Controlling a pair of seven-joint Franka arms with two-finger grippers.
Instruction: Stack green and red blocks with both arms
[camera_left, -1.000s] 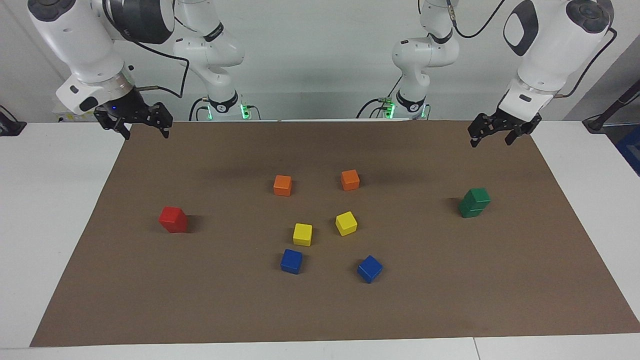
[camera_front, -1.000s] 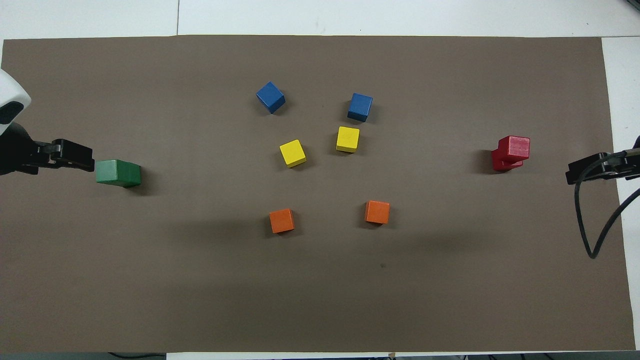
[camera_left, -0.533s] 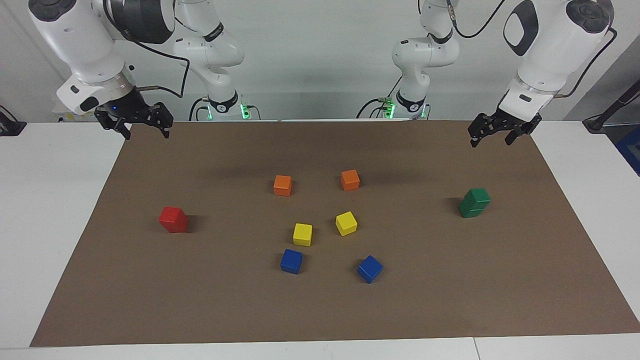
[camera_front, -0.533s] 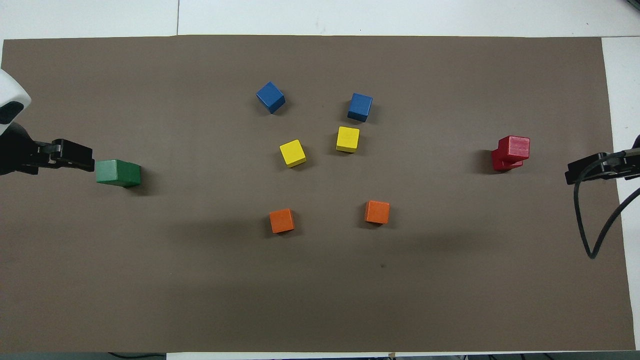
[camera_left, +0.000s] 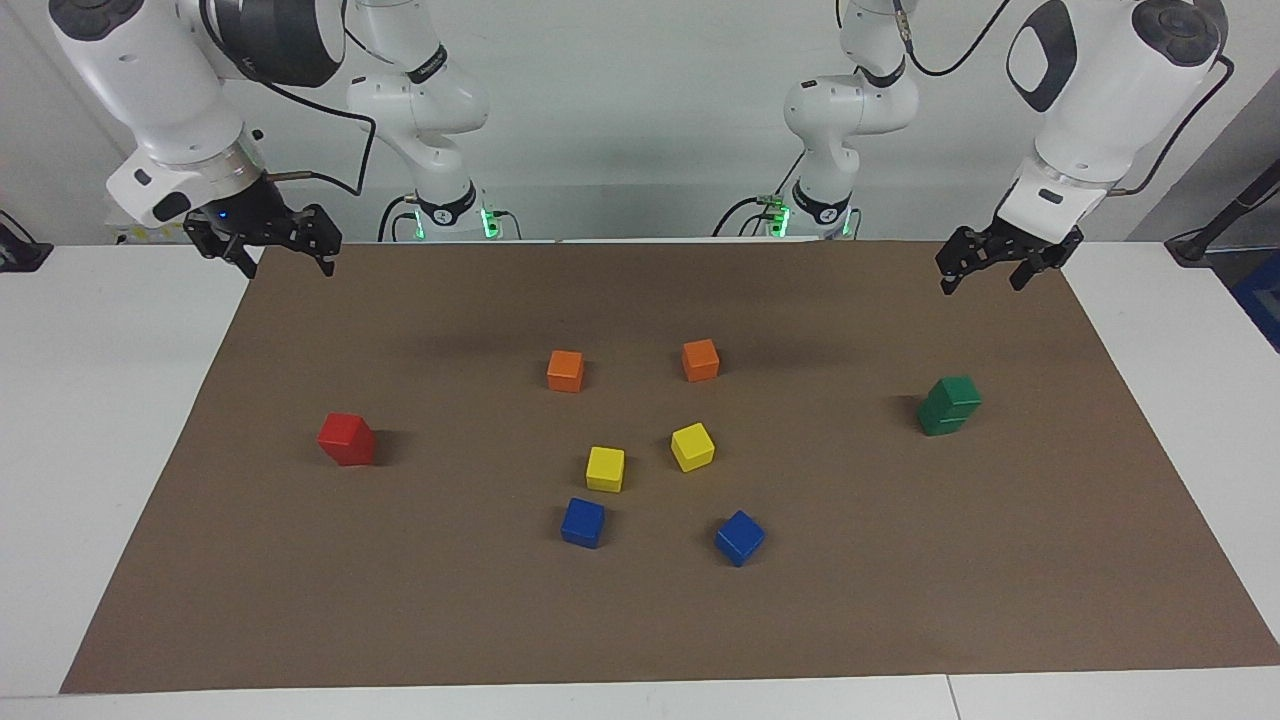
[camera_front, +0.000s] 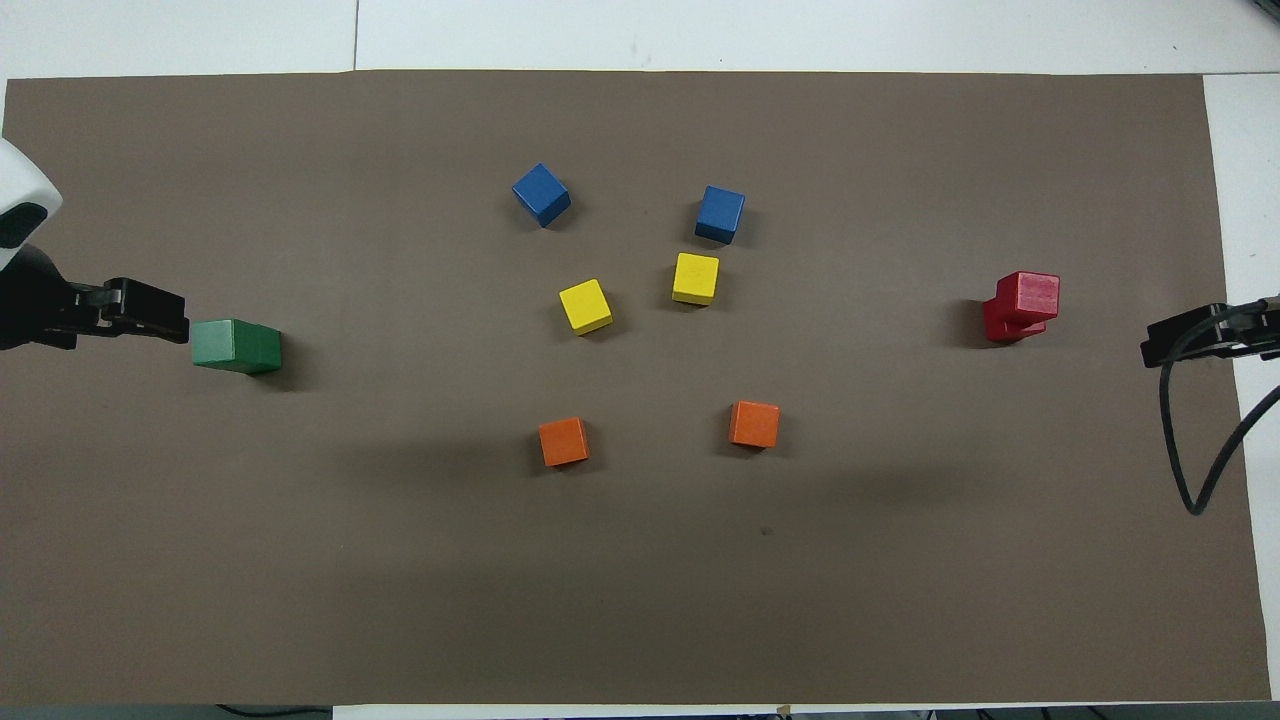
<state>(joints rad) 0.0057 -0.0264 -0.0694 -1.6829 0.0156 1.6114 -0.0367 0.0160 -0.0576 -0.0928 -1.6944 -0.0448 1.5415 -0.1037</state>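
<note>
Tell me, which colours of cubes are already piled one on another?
Green and red: each pair stands as a two-cube stack. The orange, yellow and blue cubes all lie singly on the mat.

Brown mat (camera_left: 900, 600) covers the white counter (camera_left: 100, 400). Mid-mat: two orange cubes (camera_left: 565, 370) nearest the robots, two yellow cubes (camera_left: 605, 469), two blue cubes (camera_left: 583, 522) farthest.

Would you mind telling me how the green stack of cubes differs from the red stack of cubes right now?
The stack of two dark green matte cubes sits toward the left arm's end of the brown mat; the stack of two bright red matte cubes sits toward the right arm's end. In the overhead view the green stack looks squarely aligned, while the red stack's top cube sits visibly offset. Both are two cubes high and untouched.
</note>
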